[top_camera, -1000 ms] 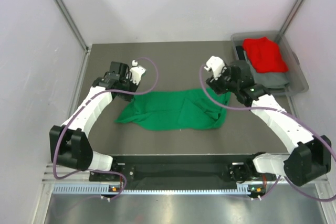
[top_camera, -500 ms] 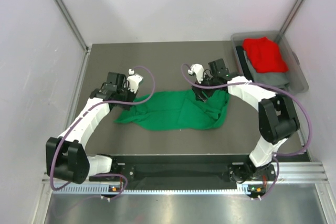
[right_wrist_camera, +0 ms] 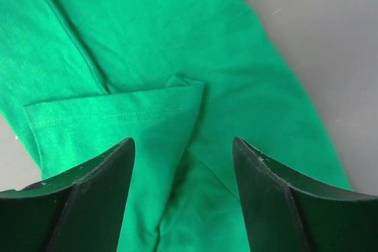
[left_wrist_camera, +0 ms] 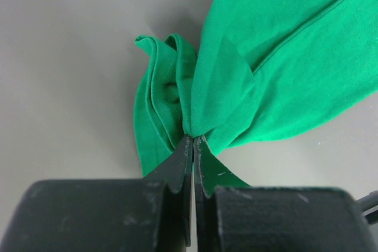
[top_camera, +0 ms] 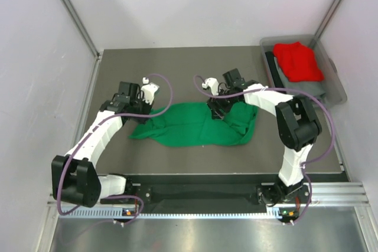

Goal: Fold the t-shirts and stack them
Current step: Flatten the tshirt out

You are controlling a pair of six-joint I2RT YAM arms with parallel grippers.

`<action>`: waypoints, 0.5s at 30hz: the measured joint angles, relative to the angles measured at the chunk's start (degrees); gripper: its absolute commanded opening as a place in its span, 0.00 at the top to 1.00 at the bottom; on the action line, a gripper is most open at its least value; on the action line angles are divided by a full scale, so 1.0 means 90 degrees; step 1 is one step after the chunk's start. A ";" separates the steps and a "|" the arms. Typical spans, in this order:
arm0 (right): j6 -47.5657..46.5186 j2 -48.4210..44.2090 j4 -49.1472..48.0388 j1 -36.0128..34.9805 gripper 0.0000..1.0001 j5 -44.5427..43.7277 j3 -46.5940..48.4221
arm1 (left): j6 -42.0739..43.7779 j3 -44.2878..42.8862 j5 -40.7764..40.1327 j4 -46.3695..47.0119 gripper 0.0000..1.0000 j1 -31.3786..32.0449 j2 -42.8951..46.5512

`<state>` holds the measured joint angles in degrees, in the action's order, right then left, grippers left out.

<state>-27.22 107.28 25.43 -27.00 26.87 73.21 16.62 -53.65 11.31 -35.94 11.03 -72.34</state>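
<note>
The green t-shirt (top_camera: 195,123) lies crumpled across the middle of the dark table. My left gripper (top_camera: 142,110) is shut on its left end; the left wrist view shows bunched green cloth (left_wrist_camera: 201,104) pinched between the closed fingertips (left_wrist_camera: 194,140). My right gripper (top_camera: 216,110) is open and low over the shirt's upper middle; the right wrist view shows a folded hem (right_wrist_camera: 118,119) between the spread fingers (right_wrist_camera: 103,175), nothing held. The red t-shirt (top_camera: 299,61) lies in the clear plastic bin at the back right.
The clear bin (top_camera: 335,90) also holds grey cloth (top_camera: 304,88) under the red shirt. White walls enclose the table on three sides. A black rail (top_camera: 201,193) with the arm bases runs along the near edge.
My right gripper has moved left from the shirt's right end near the bin to over its upper middle. My left gripper shifted slightly down and still holds the left end.
</note>
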 measured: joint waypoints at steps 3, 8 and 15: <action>0.0002 0.0112 0.0104 -0.0046 0.35 0.0017 0.0012 | -0.0007 0.0019 0.0034 0.0002 1.00 -0.0029 0.0056; -0.0005 0.0335 0.0240 -0.0083 0.48 0.0029 0.0272 | -0.0019 0.0073 0.0095 0.0017 1.00 -0.0107 0.0165; -0.0032 0.0537 0.0389 -0.0126 0.82 0.0075 0.0420 | -0.0022 0.0129 0.0104 0.0051 1.00 -0.0138 0.0289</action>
<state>-27.51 112.12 28.93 -28.14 27.55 76.99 16.43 -52.49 12.25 -35.48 9.78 -69.73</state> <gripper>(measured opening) 0.226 0.012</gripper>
